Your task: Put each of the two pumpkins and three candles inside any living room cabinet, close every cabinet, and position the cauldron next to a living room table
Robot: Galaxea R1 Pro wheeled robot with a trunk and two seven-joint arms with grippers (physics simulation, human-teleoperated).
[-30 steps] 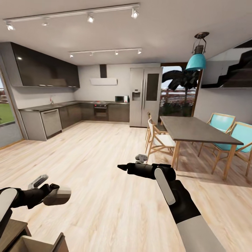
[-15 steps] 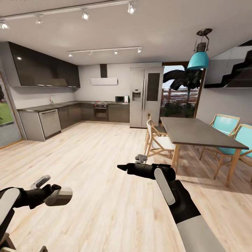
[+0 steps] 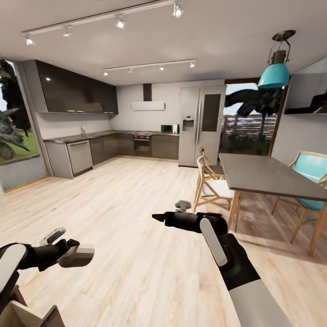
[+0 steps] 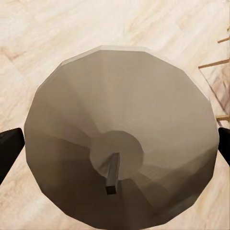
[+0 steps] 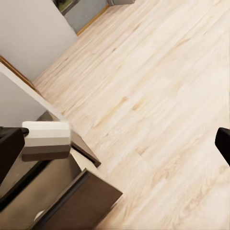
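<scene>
A cream-white candle (image 3: pixel 78 255) is held low at the left of the head view, with my left gripper (image 3: pixel 68 254) shut on it. The left wrist view looks down on the candle (image 4: pixel 120 96) and its dark wick, one black finger (image 4: pixel 8 148) pressed against either side. My right gripper (image 3: pixel 158 217) hangs open and empty over the floor in the middle. In the right wrist view the candle (image 5: pixel 46 140) hovers above the dark brown cabinet (image 5: pixel 81 203), whose pale-lined drawer stands open. A corner of the cabinet (image 3: pixel 27 315) shows at the bottom left. Pumpkins, cauldron and coffee table are out of view.
Light wood floor (image 3: pixel 127 200) stretches ahead to a grey kitchen (image 3: pixel 91 152) and a fridge (image 3: pixel 202 125). On the right stand a dark dining table (image 3: pixel 268 175), wooden chairs (image 3: pixel 211 184) and teal chairs (image 3: pixel 313 175). A teal lamp (image 3: pixel 274 72) hangs above them.
The whole head view has swung left, so kitchen and dining table sit further right. Both arms keep their pose. The open drawer slipped below the frame, then a corner returned.
</scene>
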